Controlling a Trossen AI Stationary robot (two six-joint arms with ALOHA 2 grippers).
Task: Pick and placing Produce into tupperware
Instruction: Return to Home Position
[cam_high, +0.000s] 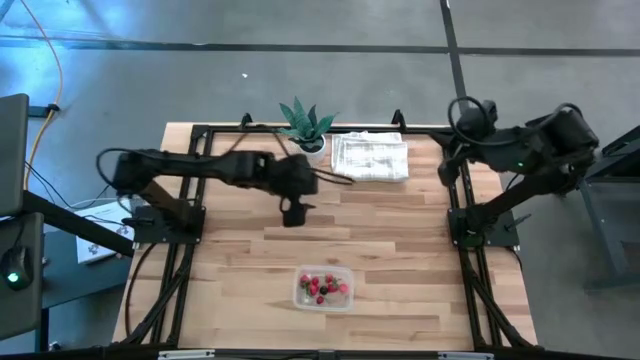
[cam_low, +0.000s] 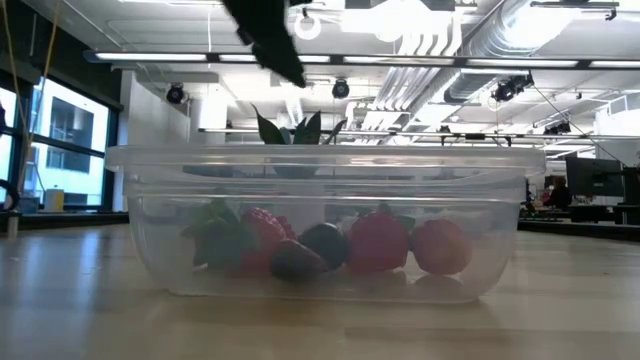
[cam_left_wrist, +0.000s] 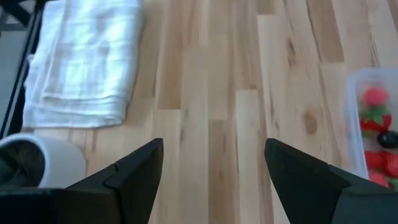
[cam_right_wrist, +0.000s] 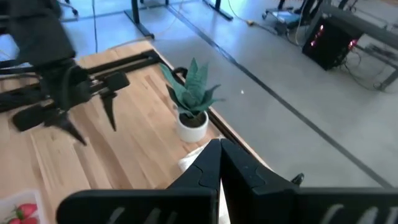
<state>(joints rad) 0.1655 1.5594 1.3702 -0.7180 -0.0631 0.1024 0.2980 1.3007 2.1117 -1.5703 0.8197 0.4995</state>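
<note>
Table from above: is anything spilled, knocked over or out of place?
Nothing stands out. All the fruit sits inside the clear container, the potted plant stands upright and the cloth lies folded. The left end effector hangs open over the table; the right arm waits at its right edge.

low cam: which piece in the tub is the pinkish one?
The rightmost piece in the tupperware, beside the big red strawberry. It is paler and smoother than the others.

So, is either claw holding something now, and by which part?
Nothing is held. The left claw is open and empty; the right claw is shut on nothing.
</note>
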